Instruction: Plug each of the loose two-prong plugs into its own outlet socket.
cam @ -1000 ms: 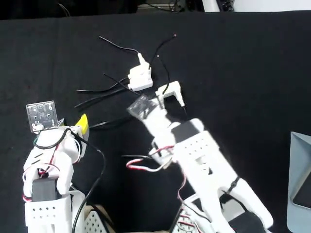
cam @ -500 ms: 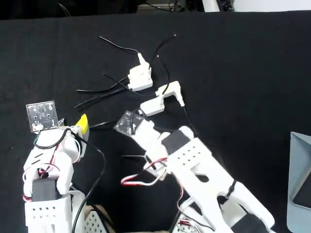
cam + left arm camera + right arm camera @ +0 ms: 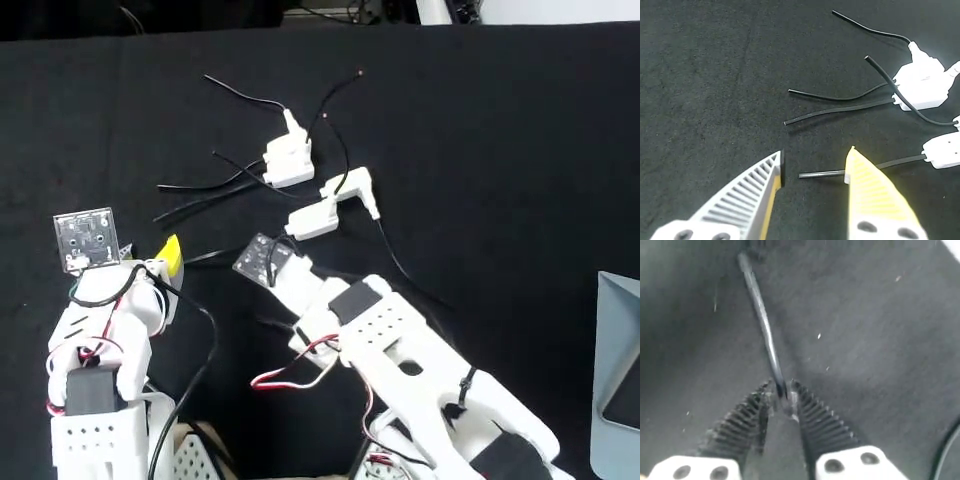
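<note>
Three white connectors sit mid-table on the black table [image 3: 520, 150]. The lower socket block [image 3: 313, 220] lies flat, and just beside it, at its 1 o'clock, is a white plug [image 3: 347, 186]. Further off, at the block's 11 o'clock, sits a second white block [image 3: 288, 162] with a smaller white piece butted against its far end. Whether that pair is fully seated, I cannot tell. Loose black cords [image 3: 840, 111] fan out from it toward 8 o'clock.

Over to the right gripper [image 3: 782, 392]: its black ribbed fingers are pressed together, pinching a thin black cord [image 3: 762, 320] right at the tips. The cord runs straight away from them across the cloth. Seen from above, the right arm [image 3: 400, 340] comes in from 5 o'clock. Its wrist ends near the lower socket block, at the block's 7 o'clock and apart from it.

The left gripper [image 3: 815, 160] is about half open, one grey finger and one yellow, well above the table. A cut cord end [image 3: 822, 174] lies in the gap between the tips, and the cord passes behind the yellow finger toward the lower socket block. From above, the left arm [image 3: 100, 340] sits at 8 o'clock of the connectors, well apart from them.

Out at 4 o'clock, a grey tray [image 3: 615, 380] meets the table's edge.
</note>
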You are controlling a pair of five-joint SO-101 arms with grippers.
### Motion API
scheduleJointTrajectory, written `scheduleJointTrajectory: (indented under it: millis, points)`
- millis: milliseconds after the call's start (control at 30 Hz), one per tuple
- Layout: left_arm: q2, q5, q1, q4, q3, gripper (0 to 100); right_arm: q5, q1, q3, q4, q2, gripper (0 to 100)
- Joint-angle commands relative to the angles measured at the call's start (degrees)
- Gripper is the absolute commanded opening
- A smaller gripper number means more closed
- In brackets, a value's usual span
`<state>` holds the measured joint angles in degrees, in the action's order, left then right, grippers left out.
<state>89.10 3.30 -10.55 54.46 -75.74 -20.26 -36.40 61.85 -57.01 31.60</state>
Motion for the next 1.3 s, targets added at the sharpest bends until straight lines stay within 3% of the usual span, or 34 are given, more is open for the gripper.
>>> scheduleJointTrajectory:
  millis: [0,267,433,600,700,900,1000,1133,1267]
  points:
    - [0.44,0.35,-0.48,-0.88,0.31,21,-0.18,1.67,-1.19,1.85,0.04,1.1]
    - [0.44,0.26,-0.66,-0.88,2.68,21,-2.37,1.05,-6.90,15.74,-0.13,1.1]
    - [0.44,0.26,-6.02,-0.88,5.85,21,-9.85,-5.71,-7.43,24.09,-0.92,1.1]
    - [0.44,0.26,-11.30,-0.88,6.90,21,-10.64,-10.29,-12.00,26.55,-10.24,1.1]
    - [0.44,0.26,-12.88,-0.88,6.46,21,-10.02,-11.96,-17.27,26.02,-18.77,2.8]
    - [0.44,0.26,-16.40,-0.88,6.29,21,5.19,-12.84,-27.21,12.92,-24.04,22.4]
    - [0.35,0.09,-18.42,-0.88,6.37,21,5.80,-12.84,-28.62,8.00,-20.70,18.5]
    - [-0.09,-8.79,-18.07,2.29,7.08,21,5.89,-12.57,-26.42,4.66,-12.70,11.8]
    - [-1.49,-13.54,-17.89,9.05,9.45,22,12.66,-11.43,-21.14,3.08,-3.65,13.8]
